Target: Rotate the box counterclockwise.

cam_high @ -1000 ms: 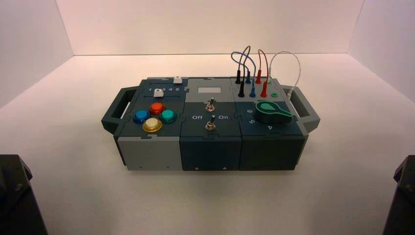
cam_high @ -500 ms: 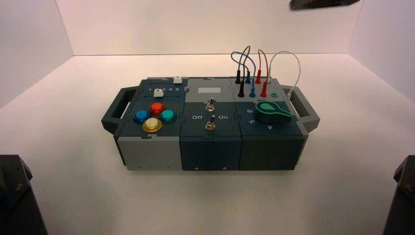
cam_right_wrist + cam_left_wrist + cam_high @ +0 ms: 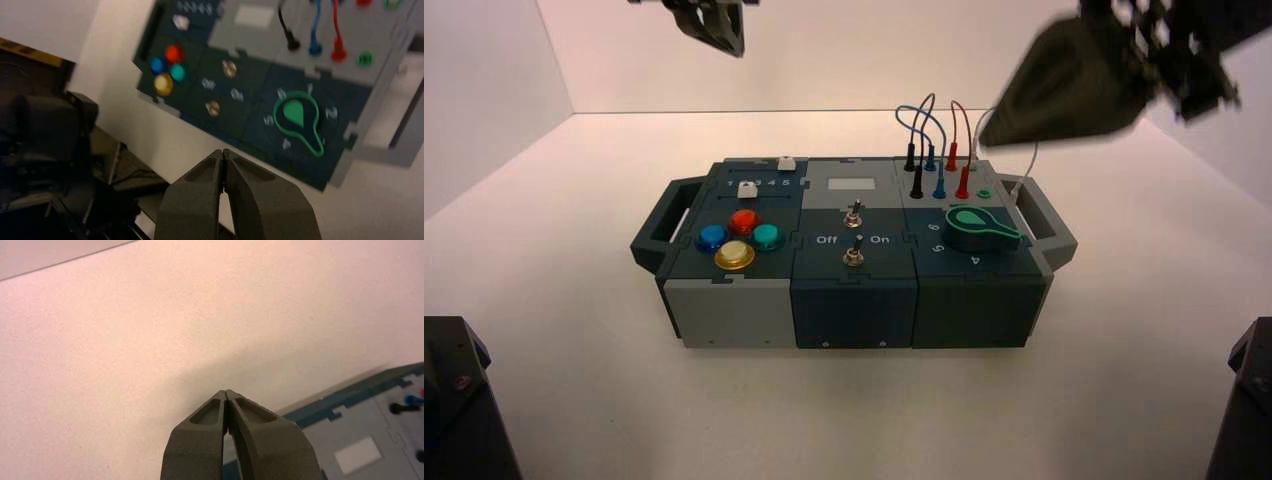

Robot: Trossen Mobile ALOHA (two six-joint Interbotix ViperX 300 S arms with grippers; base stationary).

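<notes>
Overhead, the left gripper [image 3: 225, 393] hung beyond the box's far left side, fingertips together. The right gripper [image 3: 223, 153], its fingertips also together, hovered over the far right, apparently clear of the wires [image 3: 941, 150]. The box [image 3: 854, 240] sat mid-table.

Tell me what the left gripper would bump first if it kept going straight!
Probably the white tabletop, just beyond the far edge of the box. The left gripper hangs above there, but depth is unclear, so it might clip that edge.
</notes>
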